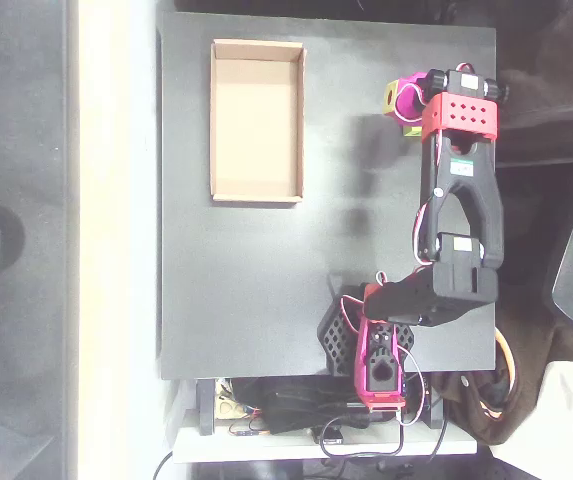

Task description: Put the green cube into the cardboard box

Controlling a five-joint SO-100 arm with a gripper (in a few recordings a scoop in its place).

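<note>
Claw (406,100) sits at the tabletop's far right edge, seemingly pinching the green cube (393,97), though that's hard to confirm, and a loose hold could drop it short of the cardboard box (256,120).

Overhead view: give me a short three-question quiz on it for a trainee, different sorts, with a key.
1. True or false: a cube lies inside the box.
2. Multiple choice: in the overhead view, where is the gripper relative to the box? A) to its right, apart from it. B) inside it. C) below it, touching its wall.
3. Fill in: the box sits near the ___ left corner of the table, as the picture shows it.

Key: 1 false, the floor of the box is bare. 2 A. 3 upper.
</note>
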